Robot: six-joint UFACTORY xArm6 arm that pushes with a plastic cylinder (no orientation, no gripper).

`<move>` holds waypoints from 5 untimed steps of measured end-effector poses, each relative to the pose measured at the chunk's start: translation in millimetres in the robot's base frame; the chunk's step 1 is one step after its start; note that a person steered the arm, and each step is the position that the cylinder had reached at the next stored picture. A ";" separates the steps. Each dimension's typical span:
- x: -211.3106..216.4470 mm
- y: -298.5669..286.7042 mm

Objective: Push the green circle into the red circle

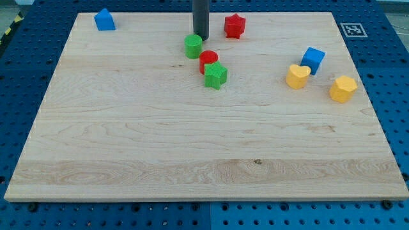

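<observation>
The green circle [193, 46] sits near the view's top centre of the wooden board [128, 140]. The red circle [208, 61] lies just below and to the right of it, a small gap between them. A green star [216, 75] touches the red circle's lower right side. My tip [200, 38] is the end of the dark rod, just above and slightly right of the green circle, very close to its upper edge.
A red star [234, 25] lies to the right of the rod. A blue block [104, 20] is at the top left. A blue cube [313, 59], a yellow heart-like block [298, 76] and a yellow hexagon-like block [343, 88] sit at the right.
</observation>
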State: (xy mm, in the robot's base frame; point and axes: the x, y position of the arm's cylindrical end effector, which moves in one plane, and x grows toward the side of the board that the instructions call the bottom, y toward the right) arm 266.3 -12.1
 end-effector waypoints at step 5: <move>9.2 19.6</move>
State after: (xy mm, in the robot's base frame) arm 275.5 7.5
